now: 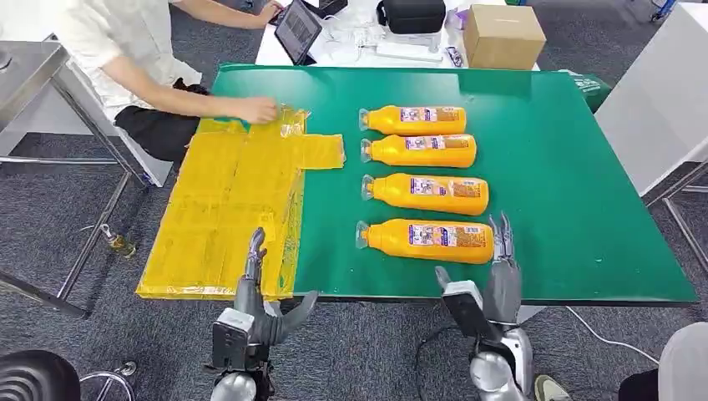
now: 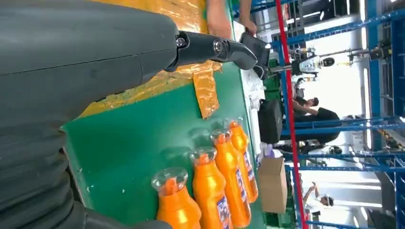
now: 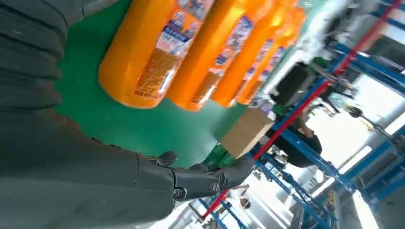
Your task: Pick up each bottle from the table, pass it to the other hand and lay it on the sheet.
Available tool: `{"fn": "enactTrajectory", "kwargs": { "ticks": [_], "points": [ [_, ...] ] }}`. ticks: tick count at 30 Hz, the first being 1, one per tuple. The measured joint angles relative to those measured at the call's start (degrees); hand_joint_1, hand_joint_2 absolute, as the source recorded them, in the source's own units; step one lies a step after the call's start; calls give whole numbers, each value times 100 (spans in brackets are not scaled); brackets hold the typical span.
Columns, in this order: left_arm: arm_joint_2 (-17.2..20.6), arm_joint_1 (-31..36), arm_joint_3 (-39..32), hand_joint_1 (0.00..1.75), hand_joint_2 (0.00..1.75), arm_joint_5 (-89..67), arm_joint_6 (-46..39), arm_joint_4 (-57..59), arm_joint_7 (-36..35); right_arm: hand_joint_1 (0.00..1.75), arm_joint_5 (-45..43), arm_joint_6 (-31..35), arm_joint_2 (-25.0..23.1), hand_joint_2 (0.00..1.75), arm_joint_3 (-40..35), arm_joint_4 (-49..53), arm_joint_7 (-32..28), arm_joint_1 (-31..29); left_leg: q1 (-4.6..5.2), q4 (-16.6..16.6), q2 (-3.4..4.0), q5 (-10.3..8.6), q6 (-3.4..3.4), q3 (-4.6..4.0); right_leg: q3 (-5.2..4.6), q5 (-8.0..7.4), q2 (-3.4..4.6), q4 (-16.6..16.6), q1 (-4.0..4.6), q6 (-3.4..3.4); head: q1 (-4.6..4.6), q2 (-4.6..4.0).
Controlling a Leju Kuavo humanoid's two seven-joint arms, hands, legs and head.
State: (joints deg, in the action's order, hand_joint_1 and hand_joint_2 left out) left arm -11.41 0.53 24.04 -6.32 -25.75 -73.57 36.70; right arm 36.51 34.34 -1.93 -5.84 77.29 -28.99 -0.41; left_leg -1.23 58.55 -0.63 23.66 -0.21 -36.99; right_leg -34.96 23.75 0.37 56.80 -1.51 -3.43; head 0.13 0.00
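Four full bottles lie on the counter [image 1: 543, 150]. The nearest bottle [image 1: 430, 240] looks heavy, smooth and slippery; grasp mid-body. Right robot hand [image 1: 499, 271], empty and open, sits just beside its base.

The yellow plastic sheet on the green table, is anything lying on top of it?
No bottle lies on the yellow plastic sheet. A person's hand presses its far edge, and the left robot hand partly covers its near edge.

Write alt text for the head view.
Four orange bottles lie side by side on a green table, none yet on the yellow sheet, which a person's hand touches. The robot's left hand and right hand hover empty at the near edge.
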Motion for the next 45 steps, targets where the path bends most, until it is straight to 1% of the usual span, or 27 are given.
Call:
{"fn": "enactTrajectory", "kwargs": {
  "ticks": [2, 5, 7, 10, 17, 26, 29, 31, 35, 39, 42, 45],
  "points": [
    [0, 40, 0, 0, 175, -13, 7, 9, -2, 0, 319, 4, 122, 175, -9, -146, 232, -116, 0, 0, -1, 0, 0, 0, 0, 0, 0, 0, 0, 0, 2, 0],
    [-18, 187, 11, 0, 175, -18, 77, 61, -9, 0, 920, 57, 405, 175, -39, -648, 576, -527, 3, 1, -1, -3, 2, 0, 2, -2, 0, 0, -3, -1, 2, 0],
    [-42, 279, 44, 0, 175, -11, 125, 107, -24, 0, 1145, 68, 567, 175, -46, -1002, 661, -814, 5, 1, -2, -4, 5, 0, 4, -3, 0, 0, -5, -2, 0, 0],
    [-61, 339, 96, 0, 175, 20, 127, 162, -29, 0, 1217, 68, 704, 175, -61, -1327, 696, -1020, 6, 3, -3, -4, 5, 0, 4, -4, -1, 0, -5, -3, 2, 0],
    [-72, 399, 105, 0, 175, 20, 127, 256, -31, 0, 1269, 85, 807, 175, -94, -1677, 703, -1193, 4, 2, -2, -2, 3, 0, 1, 0, 0, 0, -3, -3, 0, 0],
    [-94, 414, 105, 0, 175, 20, 127, 297, -31, 0, 1274, 85, 829, 175, -96, -1841, 720, -1234, 5, 2, -3, 0, 4, -1, 3, 0, -1, 0, -5, -3, 0, 0],
    [-94, 428, 112, 0, 175, 37, 144, 308, -31, 0, 1471, 31, 866, 175, -162, -1894, 836, -1269, 5, 2, -2, -1, 4, -1, 2, -1, 0, 0, -4, -3, 0, 0],
    [-98, 467, 129, 0, 175, 70, 190, 330, -35, 0, 1597, -107, 903, 175, -241, -1972, 906, -1349, 5, 2, -2, -1, 4, 0, 2, -1, 0, 0, -4, -3, 0, 0],
    [-129, 528, 199, 0, 175, 96, 230, 396, -42, 0, 1543, -484, 945, 175, -422, -2195, 924, -1566, 5, 2, -2, -2, 4, -1, 2, -1, 0, 0, -4, -3, 0, 0],
    [-160, 589, 265, 0, 175, 225, 332, 468, -77, 0, 1470, -855, 960, 175, -608, -2414, 856, -1727, 5, 2, -3, -2, 4, 0, 3, -1, 0, 0, -4, -3, 0, 0],
    [-183, 642, 302, 0, 175, 321, 437, 527, -99, 0, 1424, -1333, 1028, 175, -832, -2632, 790, -1832, 5, 2, -5, -2, 4, -1, 2, -1, -1, 0, -4, -3, 2, 0],
    [-195, 712, 363, 0, 175, 402, 560, 581, -169, 0, 1398, -1546, 1102, 175, -1008, -2820, 781, -1998, 5, 2, -2, -1, 4, 1, 3, -1, 0, 0, -4, -3, 0, 0]
  ]
}}
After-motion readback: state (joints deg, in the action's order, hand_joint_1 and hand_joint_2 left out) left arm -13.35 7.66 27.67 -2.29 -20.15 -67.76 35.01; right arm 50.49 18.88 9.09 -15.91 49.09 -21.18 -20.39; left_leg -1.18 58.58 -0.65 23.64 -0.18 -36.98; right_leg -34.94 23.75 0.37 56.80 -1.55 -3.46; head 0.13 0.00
